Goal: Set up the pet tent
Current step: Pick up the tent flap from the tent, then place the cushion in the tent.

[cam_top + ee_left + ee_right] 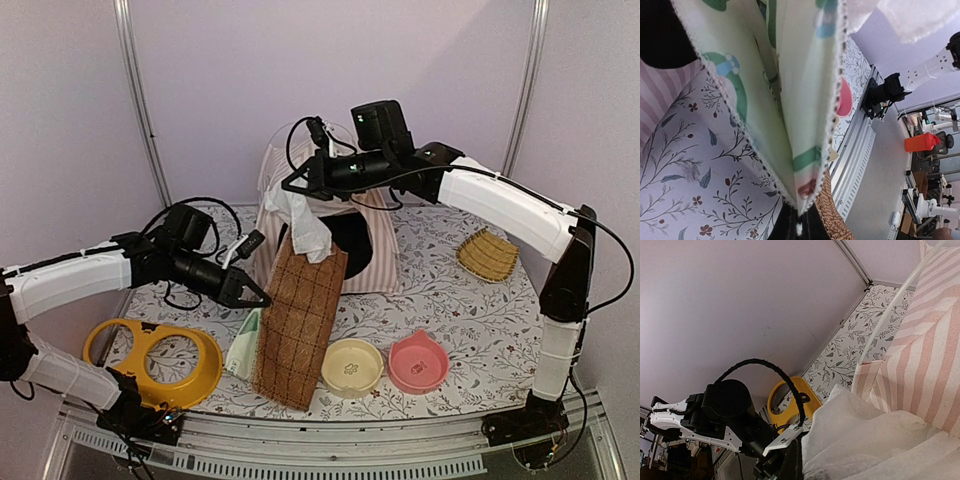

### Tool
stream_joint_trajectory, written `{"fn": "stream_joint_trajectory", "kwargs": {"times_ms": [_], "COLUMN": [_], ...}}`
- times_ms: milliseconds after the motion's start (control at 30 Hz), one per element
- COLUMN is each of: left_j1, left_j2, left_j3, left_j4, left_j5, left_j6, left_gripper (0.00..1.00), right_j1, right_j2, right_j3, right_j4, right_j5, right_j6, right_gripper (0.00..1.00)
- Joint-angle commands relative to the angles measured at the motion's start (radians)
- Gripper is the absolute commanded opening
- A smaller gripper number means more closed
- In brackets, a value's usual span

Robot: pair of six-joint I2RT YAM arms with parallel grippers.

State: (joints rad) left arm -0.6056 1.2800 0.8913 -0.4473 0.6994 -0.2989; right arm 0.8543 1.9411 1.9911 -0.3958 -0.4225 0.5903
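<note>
Pink-and-white striped pet tent [380, 255]; brown checked mat [300, 320].

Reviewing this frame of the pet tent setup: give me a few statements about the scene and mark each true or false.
1. The pink bowl sits beside the cream bowl near the table's front edge. True.
2. The brown quilted mat lies flat inside the pet tent. False: it is outside, propped against the tent's front.
3. The right gripper has its jaws shut on the tent's white mesh. True.
4. The yellow two-hole stand holds both bowls. False: its holes are empty.
5. The left gripper has its jaws wide open. False: they are shut, pinching a green-printed cloth.
</note>
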Motion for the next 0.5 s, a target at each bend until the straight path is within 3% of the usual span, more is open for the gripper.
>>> {"fn": "stream_joint_trajectory", "kwargs": {"times_ms": [0, 167, 467], "left_j1": [-0.003, -0.001, 0.021], "left_j2": [0.038, 0.132, 0.156], "left_j3": [0.021, 0.048, 0.014], "left_j4": [0.166, 0.268, 0.302], "left_j5": [0.044, 0.094, -0.104], "left_j6": [-0.113, -0.243, -0.363], "left_gripper": [0.00, 0.00, 0.00], "right_j1": [0.031, 0.046, 0.058], "right_j2": [-0.005, -0.013, -0.036], "right_j3": [0.041, 0.037, 0.034], "right_j4": [0.025, 0.043, 0.051], "right_j5": [-0.022, -0.016, -0.021], "right_j6": [0.008, 0.015, 0.011], "right_gripper": [0.00, 0.00, 0.00]}}
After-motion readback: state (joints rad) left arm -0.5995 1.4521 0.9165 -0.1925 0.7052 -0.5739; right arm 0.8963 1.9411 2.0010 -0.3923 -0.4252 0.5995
